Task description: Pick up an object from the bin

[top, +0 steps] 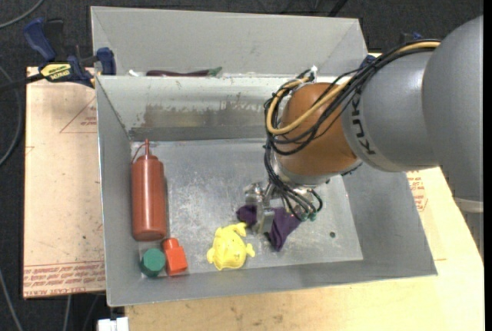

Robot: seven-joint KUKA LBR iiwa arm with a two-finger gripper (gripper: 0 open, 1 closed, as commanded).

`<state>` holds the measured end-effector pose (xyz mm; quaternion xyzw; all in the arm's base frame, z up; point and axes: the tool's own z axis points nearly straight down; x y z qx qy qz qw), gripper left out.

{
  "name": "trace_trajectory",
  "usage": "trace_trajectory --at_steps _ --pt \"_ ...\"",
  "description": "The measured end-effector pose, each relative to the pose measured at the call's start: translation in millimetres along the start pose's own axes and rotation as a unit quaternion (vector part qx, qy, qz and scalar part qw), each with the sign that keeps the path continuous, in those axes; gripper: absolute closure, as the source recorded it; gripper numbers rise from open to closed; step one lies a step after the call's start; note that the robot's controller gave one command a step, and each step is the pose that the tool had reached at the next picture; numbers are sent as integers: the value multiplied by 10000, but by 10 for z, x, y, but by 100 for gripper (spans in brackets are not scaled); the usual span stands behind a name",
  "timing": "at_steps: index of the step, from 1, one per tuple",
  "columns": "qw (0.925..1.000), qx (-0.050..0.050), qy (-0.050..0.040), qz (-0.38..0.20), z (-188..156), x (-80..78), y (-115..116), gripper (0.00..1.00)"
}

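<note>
My gripper [263, 206] is low in the bin's middle, right of centre, under the orange wrist cover. It is down on a crumpled purple thing [283, 228], which shows on both sides of it, a small part to the left and a bigger part to the lower right. A yellow soft toy [229, 247] lies just to the lower left of the gripper, close to the purple thing but apart from it.
A tall red squeeze bottle [148, 197] lies along the bin's left wall. Below it, in the near left corner, sit a green round cap [153, 263] and a small orange block [174, 256]. The arm covers the bin's right side.
</note>
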<state>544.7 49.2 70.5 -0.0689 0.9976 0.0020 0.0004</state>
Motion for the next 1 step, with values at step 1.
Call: trace_trajectory --at_steps 1 --pt "10000 -1 -33 16 -1549 -5 -59 100"
